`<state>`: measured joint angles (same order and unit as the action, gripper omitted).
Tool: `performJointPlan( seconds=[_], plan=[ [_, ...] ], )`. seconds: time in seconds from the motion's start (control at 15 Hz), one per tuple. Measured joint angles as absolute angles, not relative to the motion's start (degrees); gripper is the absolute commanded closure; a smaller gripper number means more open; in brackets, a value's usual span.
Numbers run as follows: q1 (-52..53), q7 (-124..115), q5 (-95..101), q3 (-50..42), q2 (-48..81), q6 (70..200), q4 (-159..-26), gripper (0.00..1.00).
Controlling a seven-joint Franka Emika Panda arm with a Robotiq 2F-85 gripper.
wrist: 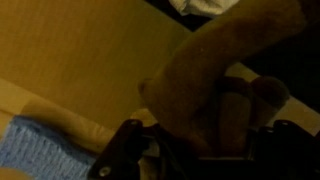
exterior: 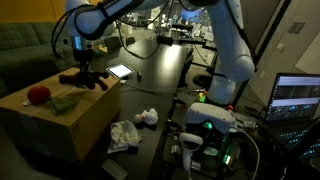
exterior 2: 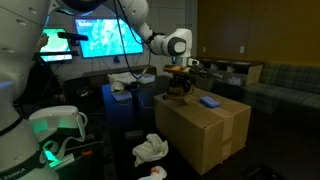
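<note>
My gripper (exterior: 88,72) is low over the top of a cardboard box (exterior: 60,118), which also shows from the far side (exterior 2: 205,135). In the wrist view a brown soft toy (wrist: 215,80) fills the space between my two dark fingers (wrist: 205,150), and they close against its sides. The toy looks dark in both exterior views (exterior 2: 178,96) and is held above the box top. A blue cloth (wrist: 45,150) lies on the box and also shows in an exterior view (exterior 2: 208,101). A red round object (exterior: 38,95) and a green cloth (exterior: 64,103) lie near the box's other end.
Crumpled white cloths lie on a dark table by the box (exterior: 125,135) (exterior 2: 152,150). The robot base glows green (exterior: 210,118). Monitors (exterior 2: 100,35) stand behind, a laptop (exterior: 298,98) is at the side, and the dark table (exterior: 150,55) holds cables and a tablet.
</note>
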<state>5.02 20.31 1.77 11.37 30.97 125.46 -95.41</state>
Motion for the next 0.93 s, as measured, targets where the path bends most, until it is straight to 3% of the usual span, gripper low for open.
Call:
performJointPlan(
  seconds=[0.93],
  plan=[
    [1.3, 23.0, -3.0, 9.8, 14.0, 126.3, -128.9, 0.94]
  ],
)
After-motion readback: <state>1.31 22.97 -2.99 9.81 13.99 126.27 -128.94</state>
